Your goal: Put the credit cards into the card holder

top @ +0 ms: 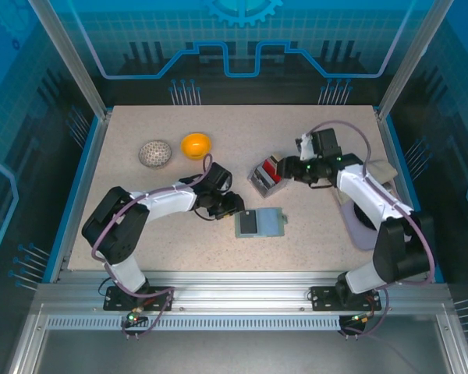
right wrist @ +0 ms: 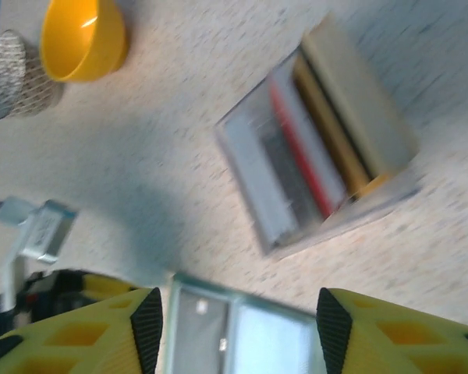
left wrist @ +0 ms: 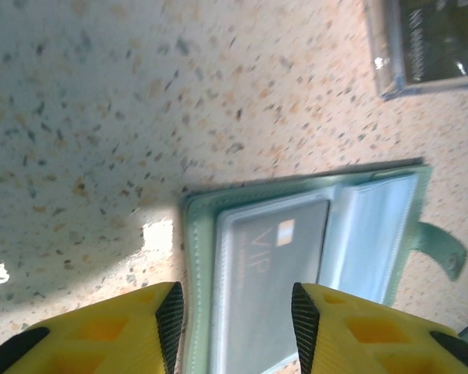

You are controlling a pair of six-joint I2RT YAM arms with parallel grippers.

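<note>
The card holder [top: 260,223] lies open and flat near the middle of the counter [top: 142,249], with bare speckled surface between it and the near edge. It is soft and grey-green, with stitched edges, glossy blue-grey pockets and a snap tab [left wrist: 441,245] sticking out on one side. A dark card [left wrist: 269,265] marked "VIP" sits in one pocket.

The left pincer [left wrist: 235,305] hangs just above the holder's left part. Its yellow fingers with black pads are parted and grip nothing. Just behind the holder, and apart from it, is a clear box [top: 268,176] of hard, shiny plastic. In it the credit cards [right wrist: 312,148] stand on edge, packed side by side: red, tan, pale and dark.

The right pincer [right wrist: 239,312] is by this box with its jaws spread wide and nothing between them.

Well to the left, a smooth yellow bowl [top: 196,144] and a silvery mesh object [top: 155,153] sit near the far edge, close together. Open counter lies in front of them.
</note>
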